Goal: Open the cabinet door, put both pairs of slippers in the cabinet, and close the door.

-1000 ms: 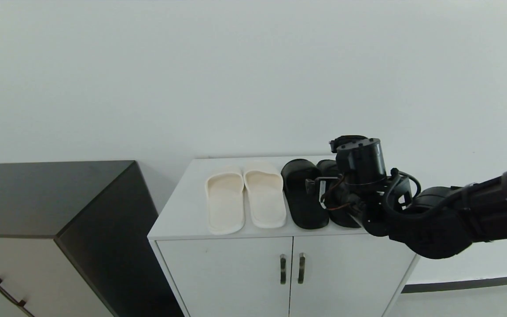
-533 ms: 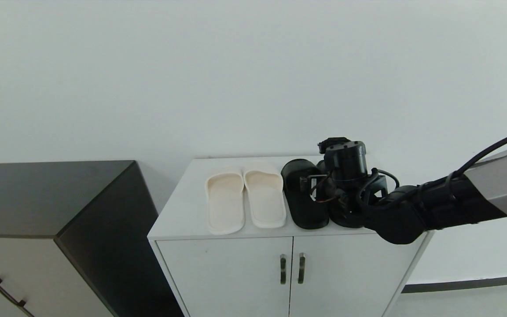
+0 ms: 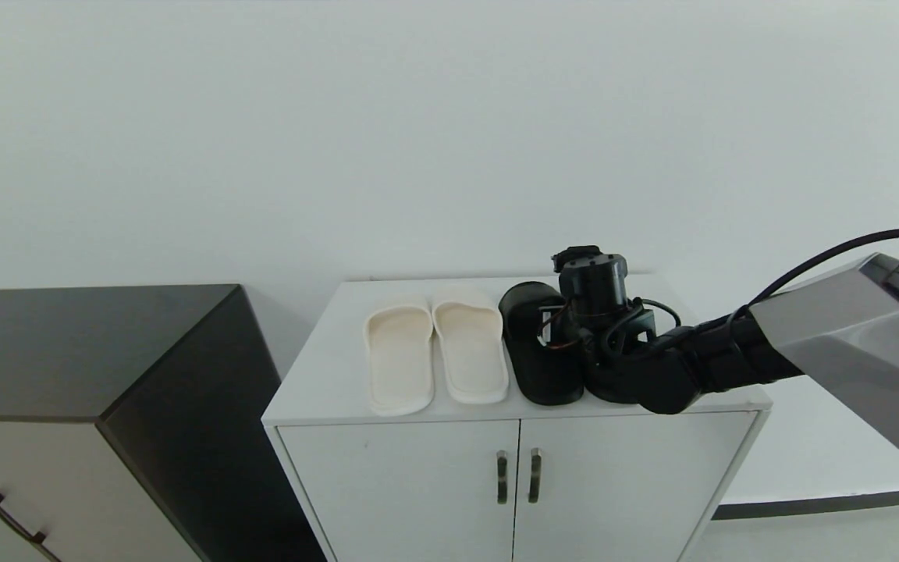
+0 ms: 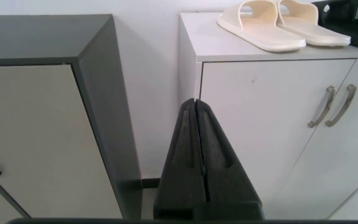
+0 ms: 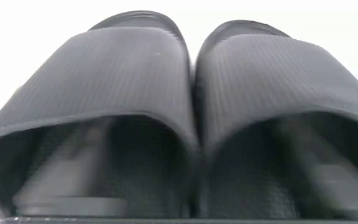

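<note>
A pair of cream slippers (image 3: 435,355) and a pair of black slippers (image 3: 537,347) lie side by side on top of the white cabinet (image 3: 325,375). Both of its doors are closed, with their handles (image 3: 518,475) meeting in the middle. My right wrist (image 3: 594,300) hangs over the black pair. In the right wrist view the black slippers (image 5: 135,81) are very close, and my right gripper (image 5: 191,186) is open, with one blurred finger under each strap. My left gripper (image 4: 196,102) is shut on nothing, low in front of the cabinet's left side.
A dark cabinet (image 3: 106,351) with a pale front stands close to the white cabinet's left side, with a narrow gap between them. A plain white wall rises directly behind both. Open floor lies to the right of the white cabinet.
My right arm has stretched forward and to the left and has sunk lower, bringing its wrist down over the black slippers. The slippers and the cabinet doors have not moved.
</note>
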Robot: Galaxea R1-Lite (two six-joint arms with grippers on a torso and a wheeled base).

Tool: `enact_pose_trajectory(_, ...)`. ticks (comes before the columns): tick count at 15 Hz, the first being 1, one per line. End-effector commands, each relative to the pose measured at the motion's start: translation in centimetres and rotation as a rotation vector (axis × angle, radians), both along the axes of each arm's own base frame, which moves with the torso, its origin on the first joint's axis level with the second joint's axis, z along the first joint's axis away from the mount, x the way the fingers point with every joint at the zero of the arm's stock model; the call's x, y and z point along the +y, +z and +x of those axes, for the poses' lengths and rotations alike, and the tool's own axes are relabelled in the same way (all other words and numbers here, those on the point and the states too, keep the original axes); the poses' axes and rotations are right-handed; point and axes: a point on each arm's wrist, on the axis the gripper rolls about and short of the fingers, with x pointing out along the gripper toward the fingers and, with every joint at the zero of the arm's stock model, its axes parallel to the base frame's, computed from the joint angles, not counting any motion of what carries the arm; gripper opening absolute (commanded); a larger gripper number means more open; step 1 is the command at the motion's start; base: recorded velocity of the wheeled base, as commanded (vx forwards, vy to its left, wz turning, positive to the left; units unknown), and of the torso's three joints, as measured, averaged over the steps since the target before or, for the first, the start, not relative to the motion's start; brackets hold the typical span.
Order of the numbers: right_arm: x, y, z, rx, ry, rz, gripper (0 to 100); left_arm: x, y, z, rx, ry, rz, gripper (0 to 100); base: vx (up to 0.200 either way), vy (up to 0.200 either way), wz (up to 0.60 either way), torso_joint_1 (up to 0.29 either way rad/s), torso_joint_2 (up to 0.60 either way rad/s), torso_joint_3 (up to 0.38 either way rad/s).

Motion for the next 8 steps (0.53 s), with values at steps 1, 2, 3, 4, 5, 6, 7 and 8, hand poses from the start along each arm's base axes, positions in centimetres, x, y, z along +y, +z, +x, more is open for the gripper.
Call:
enact_pose_trajectory(1, 0.0, -0.6, 0.4, 0.005, -0.008, -0.006, 0, 0.0, 0.0, 0.0, 0.0, -0.001, -0.001, 0, 0.0, 0.0, 0.0, 0.0, 0.0, 0.0)
enact_pose_trajectory(2, -0.1, -0.3, 0.3, 0.0, -0.008, -0.002, 0, 0.0, 0.0, 0.0, 0.0, -0.001, -0.001, 0, 0.0, 0.0, 0.0, 0.0, 0.0, 0.0)
enact_pose_trajectory(3, -0.2, 0.2, 0.1, -0.008, -0.01, 0.002, 0, 0.0, 0.0, 0.0, 0.0, -0.001, -0.001, 0, 0.0, 0.0, 0.0, 0.0, 0.0, 0.0)
enact_pose_trajectory(4, -0.3, 0.4, -0.1, -0.01, -0.009, 0.004, 0, 0.0, 0.0, 0.0, 0.0, -0.001, 0.001, 0, 0.0, 0.0, 0.0, 0.0, 0.0, 0.0)
enact_pose_trajectory(5, -0.5, 1.0, -0.5, -0.016, -0.006, 0.01, 0, 0.0, 0.0, 0.0, 0.0, -0.001, -0.001, 0, 0.0, 0.0, 0.0, 0.0, 0.0, 0.0)
enact_pose_trajectory(6, -0.5, 1.5, -1.1, -0.021, -0.001, 0.011, 0, 0.0, 0.0, 0.0, -0.002, 0.001, -0.001, 0, 0.0, 0.0, 0.0, 0.0, 0.0, 0.0)
enact_pose_trajectory(7, -0.9, 2.2, -2.1, -0.022, 0.008, 0.0, 0, 0.0, 0.0, 0.0, 0.0, -0.001, -0.001, 0, 0.0, 0.0, 0.0, 0.0, 0.0, 0.0)
enact_pose_trajectory(8, -1.4, 3.4, -3.4, -0.034, 0.027, -0.018, 0, 0.0, 0.0, 0.0, 0.0, -0.001, -0.001, 0, 0.0, 0.0, 0.0, 0.0, 0.0, 0.0)
